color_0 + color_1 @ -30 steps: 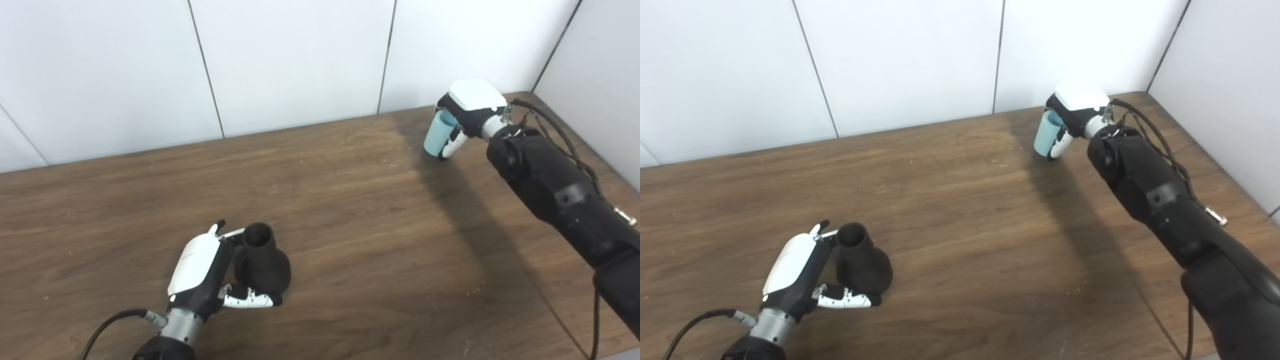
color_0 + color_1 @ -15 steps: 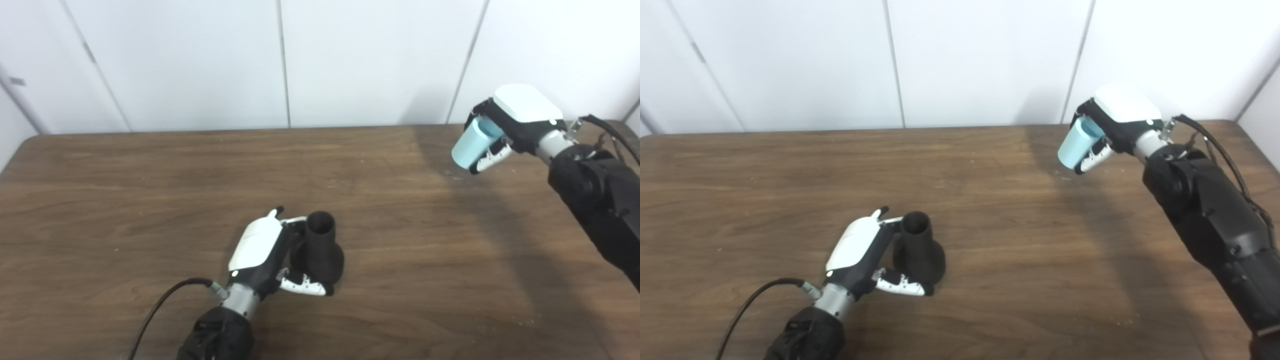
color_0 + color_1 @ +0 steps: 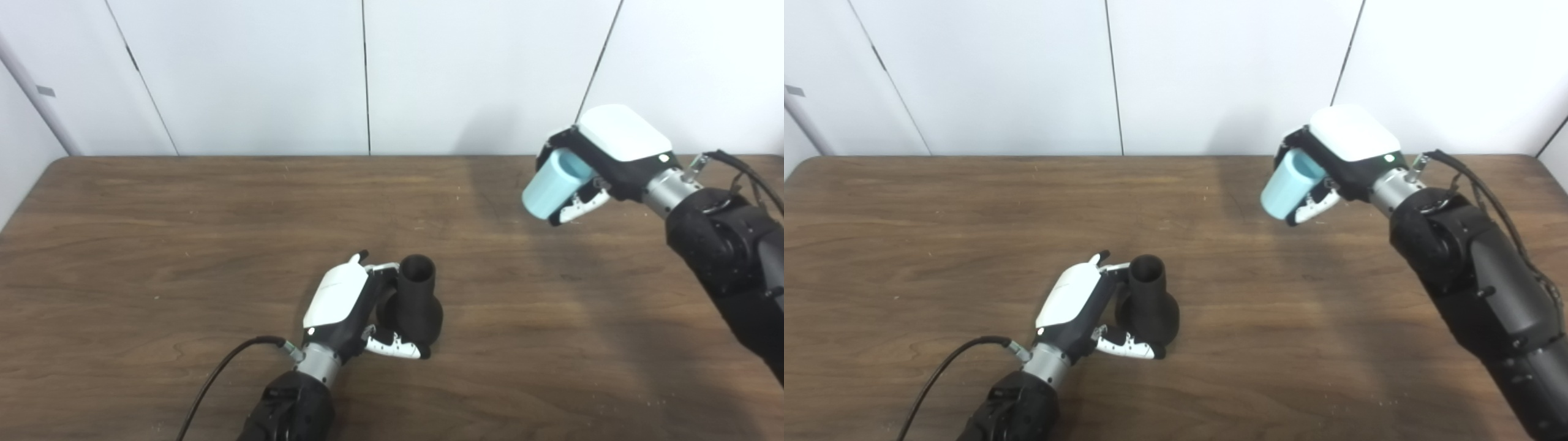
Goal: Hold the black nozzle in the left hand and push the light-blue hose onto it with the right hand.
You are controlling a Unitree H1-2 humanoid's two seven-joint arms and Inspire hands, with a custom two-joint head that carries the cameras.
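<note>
The black nozzle (image 3: 418, 299) stands upright on the wooden table (image 3: 153, 245), near the front middle, with its narrow open neck pointing up. My left hand (image 3: 343, 301) is shut on it from the left, the fingers wrapped around its wide base. The light-blue hose (image 3: 549, 191) is a short open tube, held in the air over the table's far right. My right hand (image 3: 612, 152) is shut on it, with the hose's free end tilted down and to the left. A wide gap separates the hose from the nozzle.
White wall panels (image 3: 275, 73) rise directly behind the table's far edge. A black cable (image 3: 214, 373) trails from my left wrist to the front edge. The right forearm (image 3: 729, 257) crosses the table's right side.
The camera has swung, shifting the whole picture. My right hand has lifted the hose off the table and brought it a little toward the middle. The left hand keeps its hold on the nozzle.
</note>
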